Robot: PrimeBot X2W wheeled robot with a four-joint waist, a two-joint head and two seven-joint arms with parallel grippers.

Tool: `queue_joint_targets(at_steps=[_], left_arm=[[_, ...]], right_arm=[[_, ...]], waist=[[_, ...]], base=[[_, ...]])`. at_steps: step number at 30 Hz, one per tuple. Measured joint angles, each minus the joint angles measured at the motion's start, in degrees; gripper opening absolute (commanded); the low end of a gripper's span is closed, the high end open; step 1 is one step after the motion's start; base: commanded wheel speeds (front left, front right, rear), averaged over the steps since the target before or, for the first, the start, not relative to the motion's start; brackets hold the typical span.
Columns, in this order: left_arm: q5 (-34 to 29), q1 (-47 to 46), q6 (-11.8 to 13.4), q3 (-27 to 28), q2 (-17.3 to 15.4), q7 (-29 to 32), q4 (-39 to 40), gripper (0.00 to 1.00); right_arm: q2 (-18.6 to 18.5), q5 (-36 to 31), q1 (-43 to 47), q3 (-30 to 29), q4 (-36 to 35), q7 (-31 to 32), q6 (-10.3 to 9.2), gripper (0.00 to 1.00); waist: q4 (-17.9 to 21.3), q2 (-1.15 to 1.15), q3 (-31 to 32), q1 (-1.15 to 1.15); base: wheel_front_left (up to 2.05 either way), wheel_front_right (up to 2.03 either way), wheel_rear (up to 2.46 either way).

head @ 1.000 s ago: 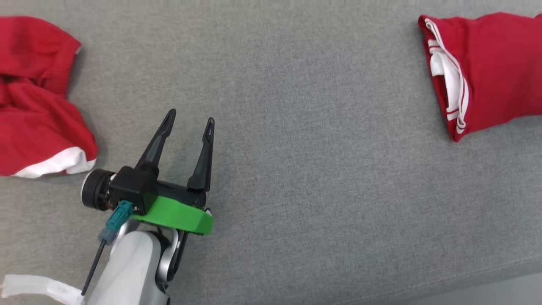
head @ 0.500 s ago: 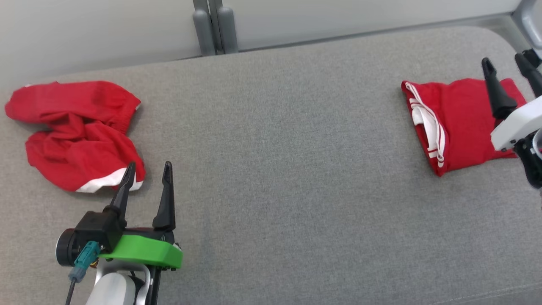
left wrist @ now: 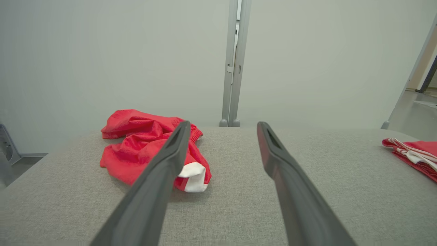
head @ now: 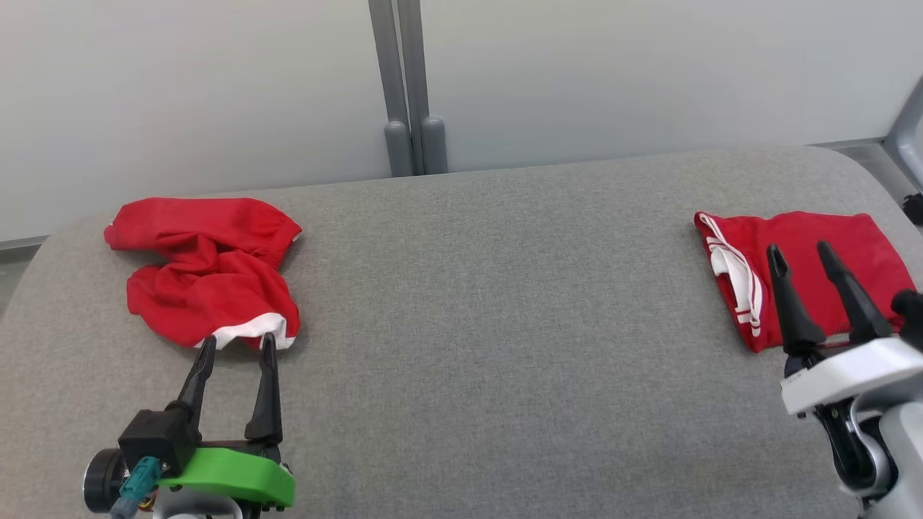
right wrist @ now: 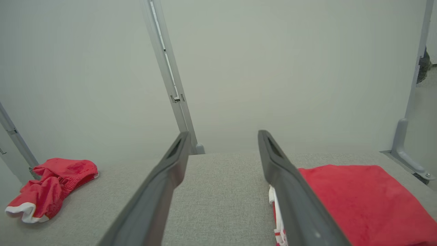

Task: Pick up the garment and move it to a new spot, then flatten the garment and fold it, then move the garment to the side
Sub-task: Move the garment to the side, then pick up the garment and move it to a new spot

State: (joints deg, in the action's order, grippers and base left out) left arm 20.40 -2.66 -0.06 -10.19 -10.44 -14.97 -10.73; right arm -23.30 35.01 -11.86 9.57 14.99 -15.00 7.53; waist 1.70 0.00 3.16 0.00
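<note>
At the left end of the grey fabric desk lay a crumpled red garment, bunched, its white hem turned toward the robot. Left pincer sat just in front of it, jaws wide, nothing between them. Its fingertips reached up to the white hem but did not touch it. In the left wrist view the left-hand finger crossed in front of the garment, and the other finger stood over bare fabric.

Middle of the desk: bare grey cloth. A grey upright post stood against the pale wall behind.

At the right end lay a folded red garment, flat, with white stripes showing along its left edge. Right pincer stood on its near side, jaws wide, empty, both fingers seen against the red cloth. In the right wrist view the right-hand finger ran along the left edge of the folded garment. The crumpled one showed far off to the left.
</note>
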Motion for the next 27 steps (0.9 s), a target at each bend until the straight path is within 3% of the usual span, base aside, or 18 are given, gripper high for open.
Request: queue_joint_targets(at_steps=[8,27], left_arm=[[-3.0,0.2,-1.0,1.2,1.0,0.0,-1.1,1.00],[-5.9,0.1,-3.4,4.5,4.2,-0.1,-2.2,1.00]], right_arm=[[3.5,-2.3,8.9,-2.3,-4.2,0.0,-0.01,1.00],[5.2,-4.5,9.3,-1.2,-4.4,0.0,-0.01,1.00]], waist=[[-1.6,0.00,0.4,0.00],[-2.2,0.00,-0.3,0.00]], base=[[0.00,0.00,0.00],[0.00,0.00,0.00]])
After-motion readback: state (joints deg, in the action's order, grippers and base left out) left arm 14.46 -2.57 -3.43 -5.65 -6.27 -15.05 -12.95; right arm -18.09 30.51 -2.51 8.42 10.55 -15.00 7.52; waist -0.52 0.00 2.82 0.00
